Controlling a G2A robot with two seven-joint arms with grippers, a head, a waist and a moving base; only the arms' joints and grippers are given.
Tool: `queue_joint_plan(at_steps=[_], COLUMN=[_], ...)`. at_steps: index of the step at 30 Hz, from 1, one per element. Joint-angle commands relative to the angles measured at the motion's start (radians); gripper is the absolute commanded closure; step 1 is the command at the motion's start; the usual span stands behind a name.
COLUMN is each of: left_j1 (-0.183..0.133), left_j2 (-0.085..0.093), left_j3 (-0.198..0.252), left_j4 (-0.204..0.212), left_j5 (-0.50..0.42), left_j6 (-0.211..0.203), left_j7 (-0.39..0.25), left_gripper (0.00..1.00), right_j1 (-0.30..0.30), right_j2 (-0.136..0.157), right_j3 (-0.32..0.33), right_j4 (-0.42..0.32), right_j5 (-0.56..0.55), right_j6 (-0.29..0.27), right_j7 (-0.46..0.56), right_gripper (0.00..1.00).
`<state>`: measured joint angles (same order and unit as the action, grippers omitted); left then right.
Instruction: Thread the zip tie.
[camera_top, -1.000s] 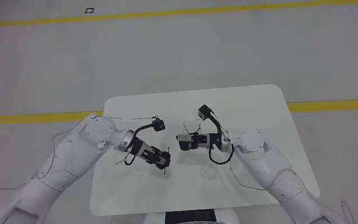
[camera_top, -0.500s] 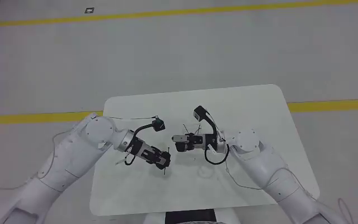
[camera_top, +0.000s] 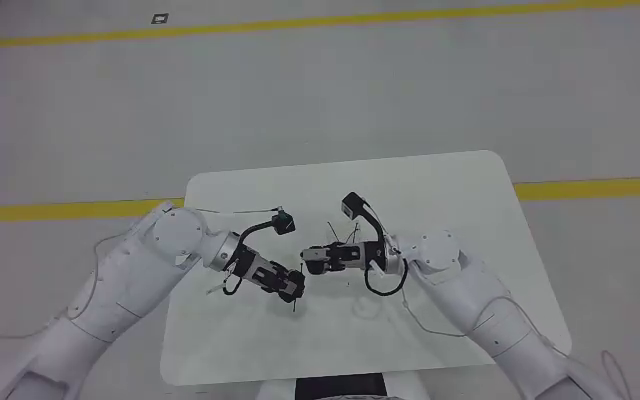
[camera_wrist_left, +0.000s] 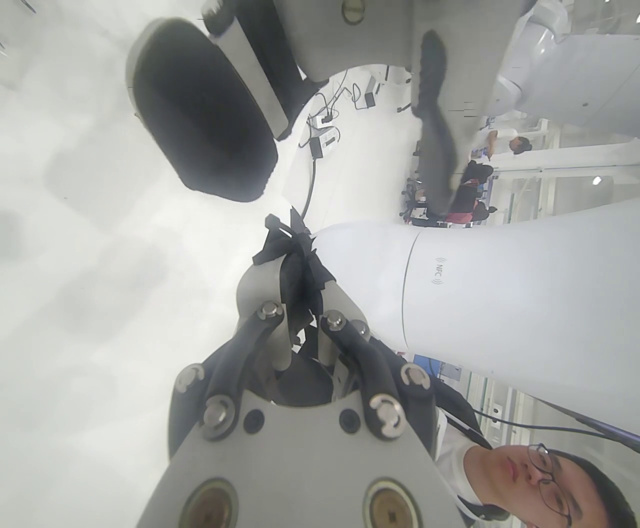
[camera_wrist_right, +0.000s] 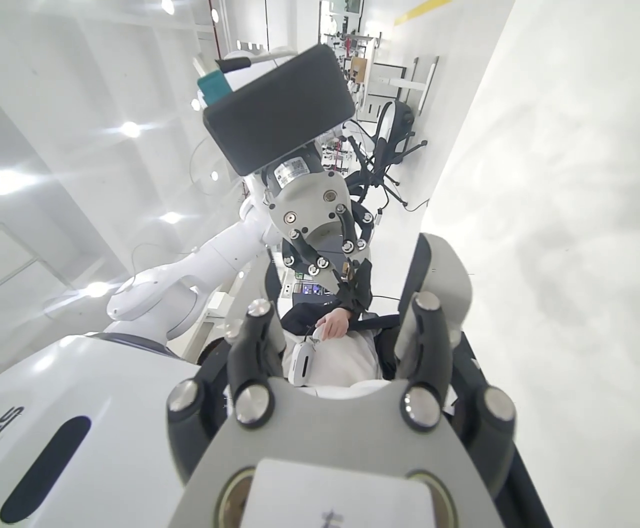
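two grippers meet tip to tip above the middle of the white table (camera_top: 450, 190), a little toward its near edge and well in from both side edges. the left gripper (camera_wrist_left: 300, 297) has its fingers pressed tight together on the black zip tie (camera_wrist_left: 291, 247). we see the tie stand out past the fingertips as a bunched, kinked black strip with short ends poking off its top. none of it rests on the table; it hangs in the air in that grip.

the right gripper (camera_wrist_right: 345, 285) is spread wide, and we see nothing held between its fingers. it faces the left gripper head on. in the left wrist view its broad dark pad and its narrower finger stand on either side of the space just beyond the tie's free end, near it but apart from it. in the right wrist view the tie sits farther off, in line with the gap between the open fingers. we cannot tell whether its end reaches in between them.
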<state>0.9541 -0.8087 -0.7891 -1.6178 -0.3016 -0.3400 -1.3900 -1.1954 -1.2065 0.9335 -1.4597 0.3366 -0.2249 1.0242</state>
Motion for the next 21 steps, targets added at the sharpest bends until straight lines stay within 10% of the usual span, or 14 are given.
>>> queue_joint_plan(at_steps=[1, 21], left_j1=[0.0, 0.0], left_j2=[0.0, 0.0], left_j3=[0.0, 0.0], left_j4=[0.0, 0.0], left_j5=[0.0, 0.0], left_j6=[0.0, 0.0], left_j7=[0.0, 0.0], left_gripper=[1.0, 1.0], right_j1=[0.001, 0.014], right_j2=[0.0, 0.0], right_j3=[-0.003, -0.024], right_j4=[0.0, 0.003], right_j5=[-0.002, -0.006], right_j6=[-0.002, -0.011], right_j7=[0.003, 0.023], right_gripper=[0.62, 0.79])
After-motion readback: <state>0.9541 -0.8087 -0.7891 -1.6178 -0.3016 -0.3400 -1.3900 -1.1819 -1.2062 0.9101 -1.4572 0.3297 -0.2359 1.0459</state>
